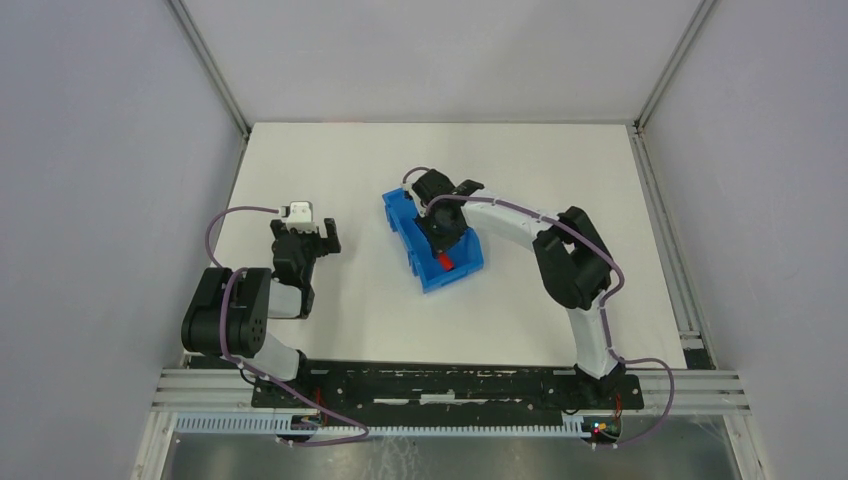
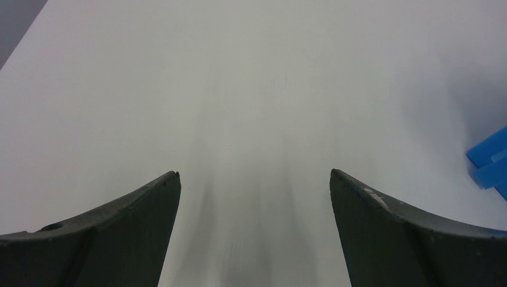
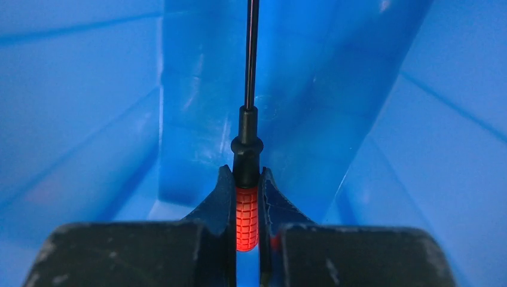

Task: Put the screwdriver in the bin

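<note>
We see the screwdriver (image 3: 247, 220) clamped by its red handle in the right gripper (image 3: 246, 179). Its shaft points ahead, between the blue walls of the bin (image 3: 84, 119). The right arm (image 1: 575, 265) elbows out to the right, forearm reaching left, wrist dipped into the bin. The left gripper (image 2: 254, 179) hovers over the white table (image 2: 251, 72), fingers spread wide. The left arm (image 1: 235, 315) is folded near its base, left of the bin.

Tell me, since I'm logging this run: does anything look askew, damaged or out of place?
Nothing stands out. The right gripper is shut on the screwdriver by its red handle, held straight, inside the bin, which stands upright on the table. The left gripper is open over bare table.
</note>
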Controlling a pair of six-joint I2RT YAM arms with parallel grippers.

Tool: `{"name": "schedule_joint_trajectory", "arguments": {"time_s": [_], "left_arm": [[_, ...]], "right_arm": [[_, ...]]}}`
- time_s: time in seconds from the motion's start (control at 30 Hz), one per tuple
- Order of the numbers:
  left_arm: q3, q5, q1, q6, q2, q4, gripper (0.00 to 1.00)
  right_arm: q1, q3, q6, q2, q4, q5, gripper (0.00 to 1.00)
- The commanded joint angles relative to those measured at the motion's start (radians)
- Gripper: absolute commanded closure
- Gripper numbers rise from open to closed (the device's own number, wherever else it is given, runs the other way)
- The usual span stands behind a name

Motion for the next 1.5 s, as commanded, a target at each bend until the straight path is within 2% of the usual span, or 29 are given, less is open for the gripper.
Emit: {"name": "schedule_joint_trajectory", "arguments": {"time_s": [0.0, 0.07, 0.13, 0.4, 0.43, 0.47, 0.5, 0.53, 0.57, 0.67, 0.8, 0.93, 1.07, 1.23, 1.47], "left_arm": [[0.004, -0.004, 0.000, -0.032, -0.011, 0.039, 0.00], [0.004, -0.003, -0.001, -0.032, -0.011, 0.039, 0.00], [0.004, -0.004, -0.001, -0.032, -0.011, 0.039, 0.00], [0.004, -0.004, -0.001, -0.032, -0.011, 0.039, 0.00], [0.004, -0.005, -0.001, -0.032, -0.011, 0.039, 0.00], [0.004, -0.003, -0.001, -0.032, -0.011, 0.039, 0.00], [0.004, -0.004, -0.001, -0.031, -0.011, 0.039, 0.00], [0.004, -0.003, -0.001, -0.031, -0.011, 0.039, 0.00], [0.004, -0.004, -0.001, -0.032, -0.010, 0.039, 0.00], [0.004, -0.004, -0.001, -0.032, -0.011, 0.039, 0.00], [0.004, -0.003, -0.001, -0.032, -0.011, 0.039, 0.00], [0.004, -0.004, -0.001, -0.032, -0.011, 0.039, 0.00], [0.004, -0.004, -0.001, -0.031, -0.011, 0.039, 0.00], [0.004, -0.003, -0.001, -0.032, -0.011, 0.039, 0.00], [0.004, -0.004, -0.001, -0.032, -0.011, 0.039, 0.00]], "right_arm": [[0.000, -0.017, 0.017, 0.011, 0.089, 0.045, 0.84], [0.000, -0.026, 0.025, 0.007, 0.097, 0.051, 0.71], [0.002, -0.023, 0.032, -0.005, 0.098, 0.055, 0.62], [0.003, 0.129, 0.004, -0.169, 0.032, 0.134, 0.57], [0.002, 0.154, -0.010, -0.204, 0.022, 0.153, 0.54], [-0.002, 0.162, -0.027, -0.240, 0.019, 0.177, 0.48], [-0.006, 0.163, -0.041, -0.285, 0.021, 0.197, 0.35], [-0.016, 0.155, -0.059, -0.337, 0.029, 0.221, 0.13], [-0.026, 0.123, -0.073, -0.387, 0.053, 0.248, 0.02], [-0.055, -0.099, -0.144, -0.604, 0.215, 0.341, 0.02], [-0.177, -0.413, -0.164, -0.844, 0.354, 0.342, 0.02], [-0.268, -0.717, -0.153, -1.043, 0.478, 0.414, 0.02], [-0.286, -0.995, -0.094, -1.166, 0.583, 0.519, 0.02], [-0.285, -1.232, -0.059, -1.244, 0.710, 0.544, 0.02], [-0.286, -1.308, -0.052, -1.262, 0.791, 0.501, 0.02]]}}
